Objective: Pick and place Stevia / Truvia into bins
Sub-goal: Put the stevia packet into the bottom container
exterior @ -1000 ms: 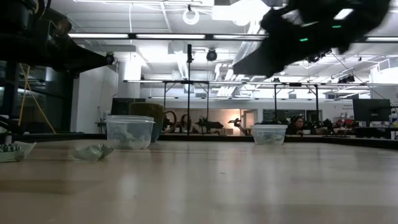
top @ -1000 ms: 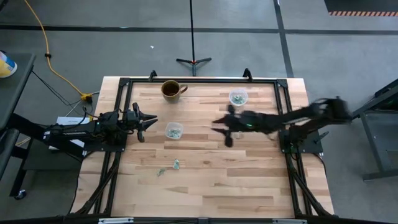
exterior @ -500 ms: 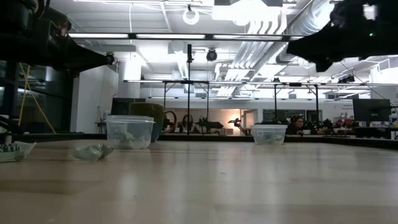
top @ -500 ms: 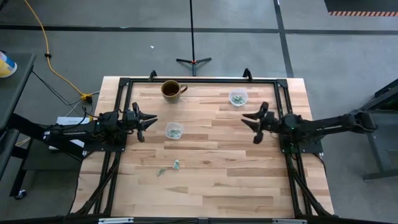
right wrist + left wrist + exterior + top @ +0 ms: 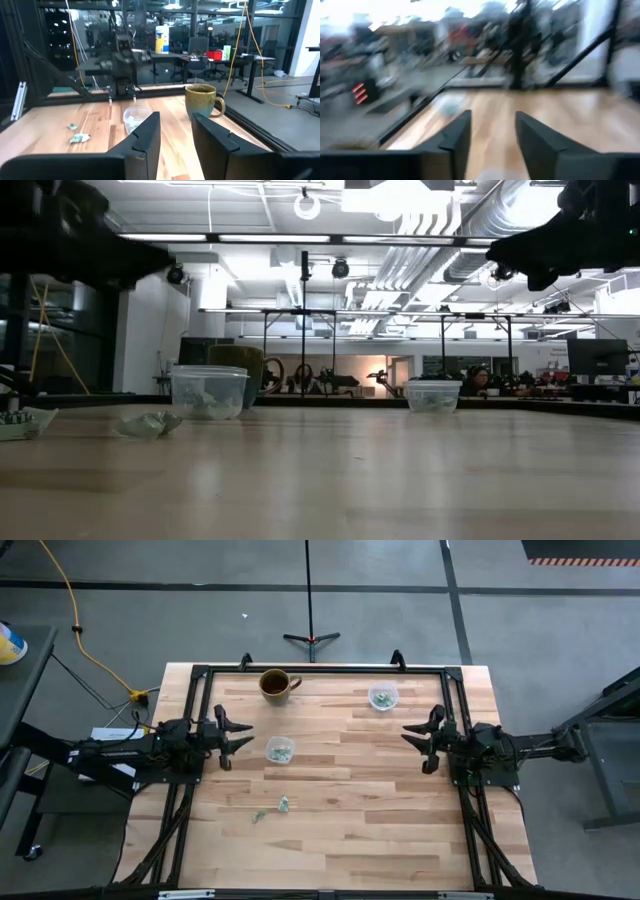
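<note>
Progress: mostly done — both bins are holding sachets, two sachets [image 5: 284,804] are lying loose on the table [image 5: 340,840].
Bins: one cup [image 5: 280,749] near the left arm, other cup [image 5: 382,696] at far right.
Left gripper [image 5: 243,735]: sitting at left edge, fingers spread, carrying nothing.
Right gripper [image 5: 411,736]: hovering at right edge, fingers spread — empty.
Remaining: picking the loose pair, near-left of centre.
Mug [image 5: 276,684]: sitting unused.

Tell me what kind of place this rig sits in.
Likely an open robotics lab or workshop: exposed ceiling ducts, desks with office chairs behind glass, and a wooden table in a black frame on a concrete floor.
</note>
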